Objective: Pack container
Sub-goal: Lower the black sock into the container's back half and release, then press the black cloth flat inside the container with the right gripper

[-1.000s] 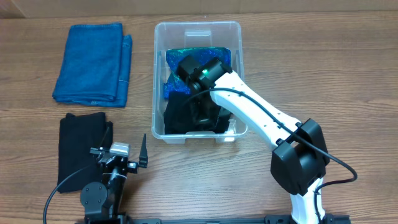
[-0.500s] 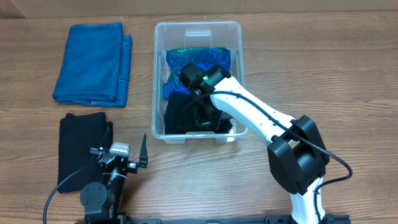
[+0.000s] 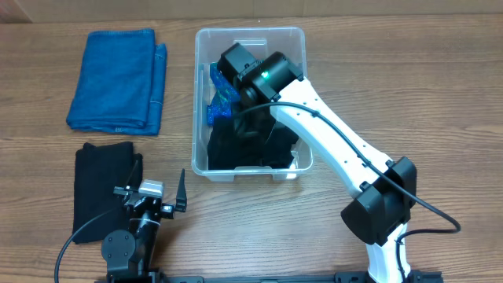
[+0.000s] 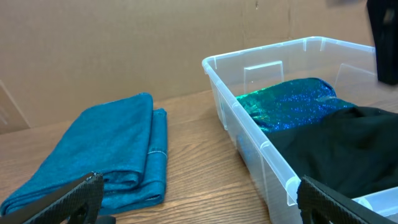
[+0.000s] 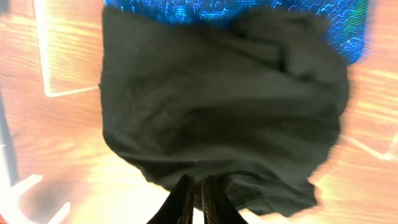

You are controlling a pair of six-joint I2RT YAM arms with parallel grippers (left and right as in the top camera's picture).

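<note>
The clear plastic container stands at the middle back of the table. A sparkly blue-green cloth lies in it, with a black cloth over its near half. My right gripper hovers above the black cloth with its jaws almost together and nothing between them. In the overhead view its fingers are hidden under the wrist. My left gripper is parked at the front left, open and empty. Its wrist view shows the container's rim to the right of the gripper.
A folded blue towel lies at the back left, also in the left wrist view. A folded black cloth lies on the table beside the left arm's base. A cardboard wall stands behind the table.
My right gripper has risen out of the near half of the container and moved toward its far end. The black cloth stays lying in the container. The left arm has not moved.
</note>
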